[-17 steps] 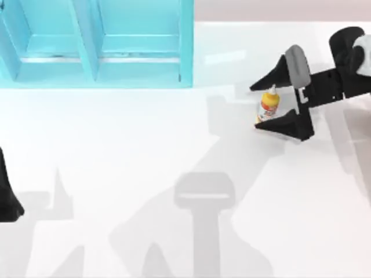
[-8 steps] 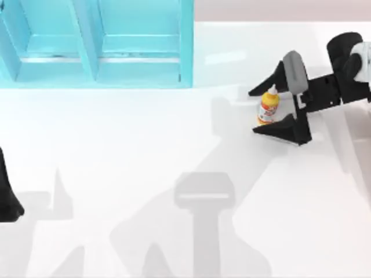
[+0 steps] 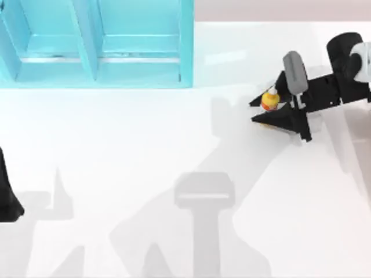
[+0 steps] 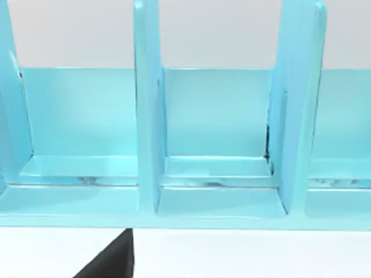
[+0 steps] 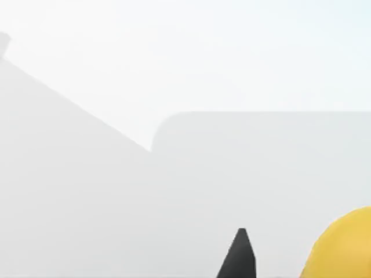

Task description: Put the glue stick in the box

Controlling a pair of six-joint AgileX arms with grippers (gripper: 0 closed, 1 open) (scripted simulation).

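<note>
**Jaws narrowed on glue stick since a second ago**

Right gripper (image 3: 268,110): table's right side, fingers pinching glue stick (image 3: 269,99), formerly spread around it. Glue stick: upright between fingers, well apart from box. Left gripper (image 3: 8,200): parked at left edge, finger state indeterminate. Teal box (image 3: 186,43): far left.

At the table's right, the right gripper (image 3: 262,112) clasped the glue stick (image 3: 269,99) between its fingers.

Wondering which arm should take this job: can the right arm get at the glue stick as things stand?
Likely yes: the right gripper already brackets the glue stick, one finger on either side, nothing between.
</note>
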